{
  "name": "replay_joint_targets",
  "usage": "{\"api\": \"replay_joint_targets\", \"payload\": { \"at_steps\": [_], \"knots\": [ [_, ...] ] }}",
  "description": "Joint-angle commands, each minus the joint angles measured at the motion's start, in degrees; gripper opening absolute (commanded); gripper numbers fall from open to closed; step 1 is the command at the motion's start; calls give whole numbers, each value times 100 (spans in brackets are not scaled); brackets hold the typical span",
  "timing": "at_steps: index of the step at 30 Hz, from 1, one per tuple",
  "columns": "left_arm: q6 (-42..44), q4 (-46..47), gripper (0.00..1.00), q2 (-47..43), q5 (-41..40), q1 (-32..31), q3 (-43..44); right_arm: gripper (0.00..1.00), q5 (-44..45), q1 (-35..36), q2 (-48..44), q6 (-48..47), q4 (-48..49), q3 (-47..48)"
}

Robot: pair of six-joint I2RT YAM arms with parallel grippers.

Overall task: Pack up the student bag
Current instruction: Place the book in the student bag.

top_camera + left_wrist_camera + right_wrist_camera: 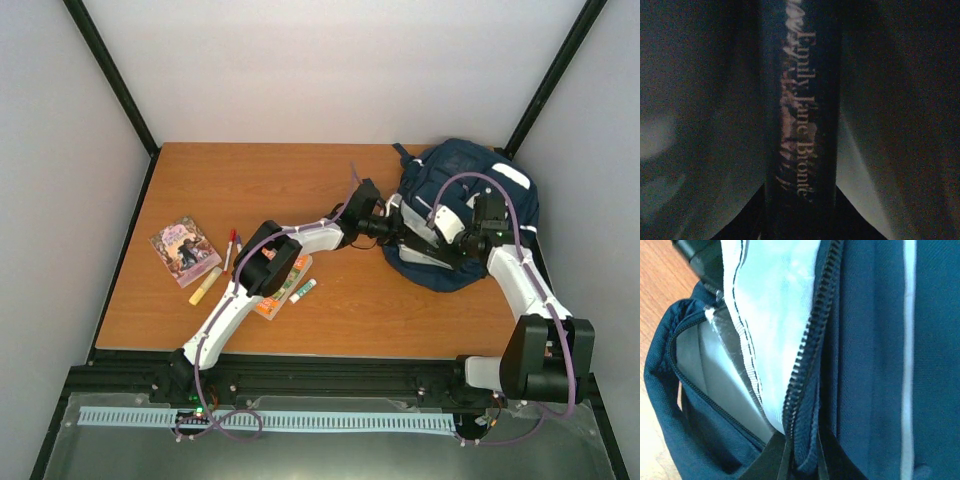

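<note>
The student bag point(500, 185), navy blue with white stripes, lies at the back right of the table with its main opening towards the left. My left gripper point(800, 212) is deep inside it, in the dark, shut on a dark book point(800, 110) whose spine reads "Emily Jane Brontë". From above, the left wrist point(372, 222) shows at the bag's mouth and its fingers are hidden. My right gripper point(807, 467) is shut on the zipper edge point(807, 375) of the bag point(875, 360), holding the opening up; the pale lining point(775, 300) shows beside it.
Left of centre on the wooden table point(300, 180) lie a pink-covered book point(183, 250), two pens point(232, 245), a yellow highlighter point(205, 288), an orange book point(285, 295) partly under my left arm and a green marker point(303, 291).
</note>
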Motion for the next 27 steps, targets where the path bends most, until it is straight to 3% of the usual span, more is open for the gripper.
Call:
{"api": "replay_joint_targets", "payload": {
  "at_steps": [1, 4, 9, 14, 22, 27],
  "knots": [
    [833, -606, 26, -406, 97, 27, 320, 3, 87, -3, -158, 149, -90, 809],
    [1525, -1574, 40, -713, -104, 34, 374, 3, 119, -3, -157, 145, -424, 1441],
    [2632, -2861, 50, -1163, -615, 26, 399, 3, 77, -4, -103, 174, -864, 2214],
    [3202, -2906, 66, -1913, -1039, 26, -347, 3, 150, 2, -171, 150, -914, 2299],
    [3481, -3165, 68, -2858, -2168, -49, -1332, 3, -371, 79, -584, 219, -1142, 2159],
    [3374, -2441, 61, -3761, -2415, -306, -2638, 3, -626, 310, -965, 205, -1210, 1950]
  ]
}}
